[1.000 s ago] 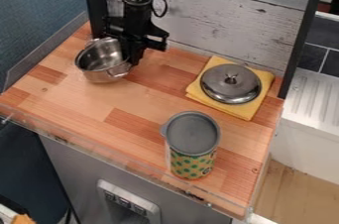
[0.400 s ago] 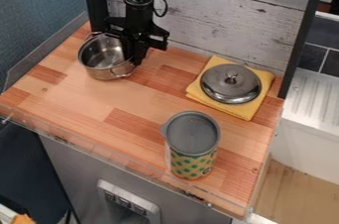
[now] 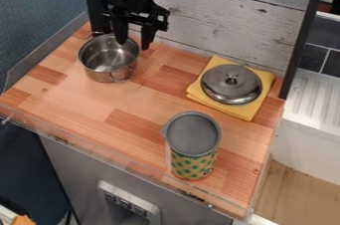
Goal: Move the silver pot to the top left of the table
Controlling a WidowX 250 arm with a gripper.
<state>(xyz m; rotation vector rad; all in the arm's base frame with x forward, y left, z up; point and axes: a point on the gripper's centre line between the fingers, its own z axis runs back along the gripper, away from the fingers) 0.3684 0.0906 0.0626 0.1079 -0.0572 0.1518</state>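
The silver pot stands upright at the upper left of the wooden table, close to the back corner. My black gripper hangs over the pot's right rear side with its two fingers spread apart and nothing held between them. One finger is above the pot's opening, the other just outside its right rim. A small wire handle shows on the pot's front right side.
A silver lid lies on a folded yellow cloth at the right rear. Near the front edge stands a green-patterned can with a grey lid. A white plank wall rises behind the table.
The pot shifted slightly right and back between the earlier two frames and has since stayed put. My gripper has risen and its fingers have spread, letting go of the pot's rim.
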